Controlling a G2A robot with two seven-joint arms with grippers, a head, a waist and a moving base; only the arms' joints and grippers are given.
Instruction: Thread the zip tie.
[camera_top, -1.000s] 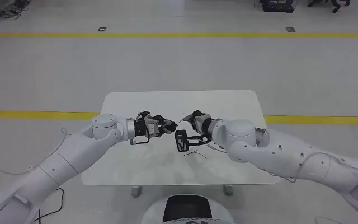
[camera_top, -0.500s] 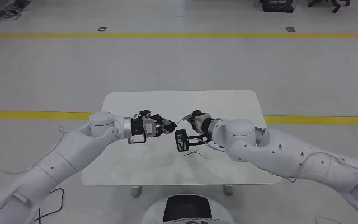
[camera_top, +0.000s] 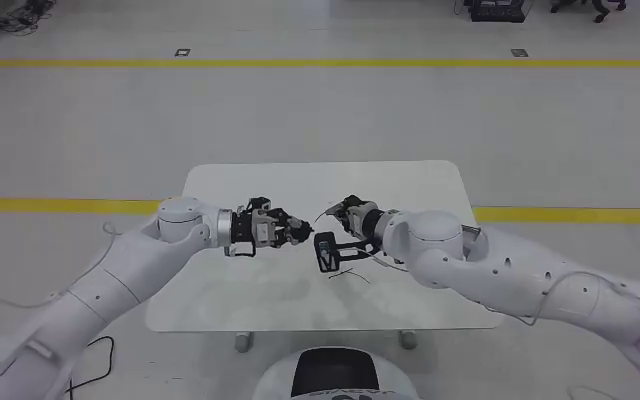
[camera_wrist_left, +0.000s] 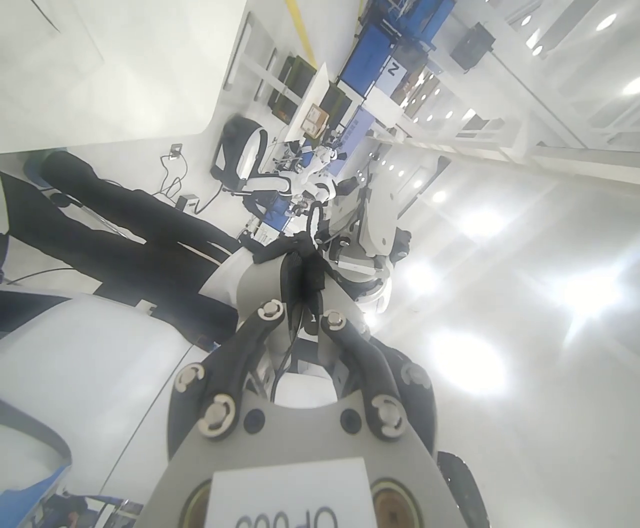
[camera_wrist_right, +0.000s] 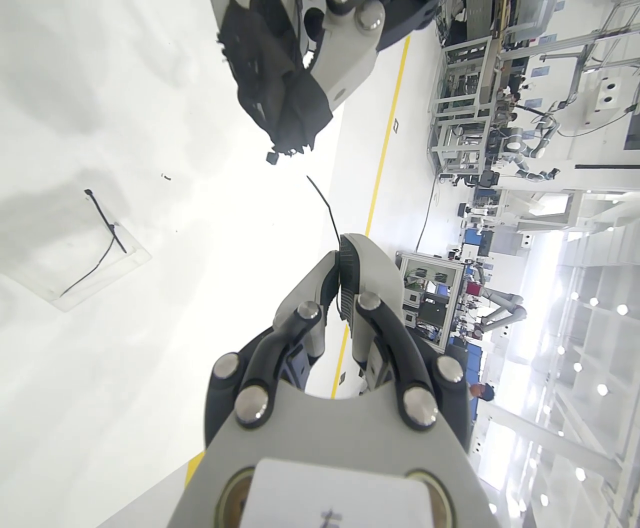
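The tie (camera_wrist_right: 324, 204) is a thin black plastic strap. I judge it to be very light, easy to bend along its length, and a little springy. Its surface looks smooth, so it can slip or twist between hard pads. I think the best place to hold it is close behind the free tip, with the flat faces against the pads. Then the short piece in front is stiff enough to aim.

My right end effector (camera_wrist_right: 341, 252) is clenched on the strap in about this way. The pointed tail sticks out beyond the fingertips and curves slightly. The rest of the strap runs back between the fingers, and I cannot follow it further.

My left end effector (camera_wrist_right: 286, 135) has its cloth-covered fingertips pressed together. A small black block, the head (camera_wrist_right: 272, 158), sits at their end. I take it for the head of another tie, so I judge that this end effector is grasping that tie there, though the contact is not clear. The tail tip and the head are near each other but apart, so the tie is not yet threaded.

Both end effectors are above the middle of the table (camera_top: 420, 190), the left one at 9 o'clock from the right one. At 6 o'clock from the right one, a spare tie (camera_wrist_right: 102, 235) lies flat on a clear sheet (camera_wrist_right: 135, 255).
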